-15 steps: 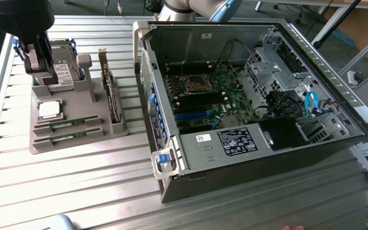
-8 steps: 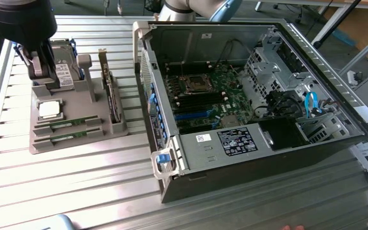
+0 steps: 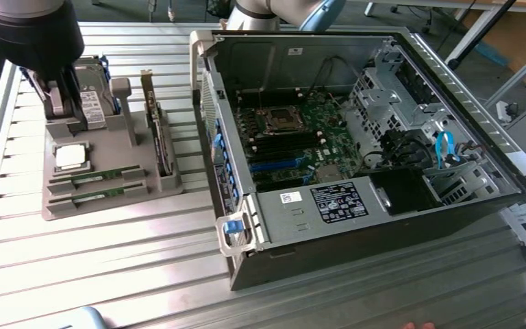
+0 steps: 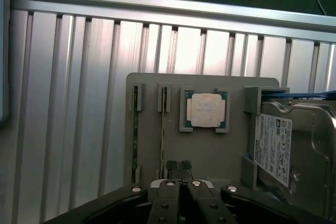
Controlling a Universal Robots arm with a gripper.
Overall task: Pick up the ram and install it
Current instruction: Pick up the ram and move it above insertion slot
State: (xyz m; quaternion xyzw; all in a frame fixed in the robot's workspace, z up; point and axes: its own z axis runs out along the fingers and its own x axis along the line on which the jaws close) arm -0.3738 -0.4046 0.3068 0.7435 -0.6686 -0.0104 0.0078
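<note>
Currently hovering with pincer (image 4: 178,166) clenched, grasping nothing | hanging over gray tray (image 4: 210,150) near its edge | sitting just beside ram (image 4: 163,129) end

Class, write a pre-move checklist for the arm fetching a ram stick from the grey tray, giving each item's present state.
1. Two thin green ram sticks seated in the grey plastic tray: ok.
2. Gripper open for grasping: not ok, shut and empty.
3. Gripper centred over a stick: not ok, beside one stick's end.
4. Metal computer case open, green motherboard exposed: ok.
5. Latches of the black memory slots open: cannot tell.
</note>
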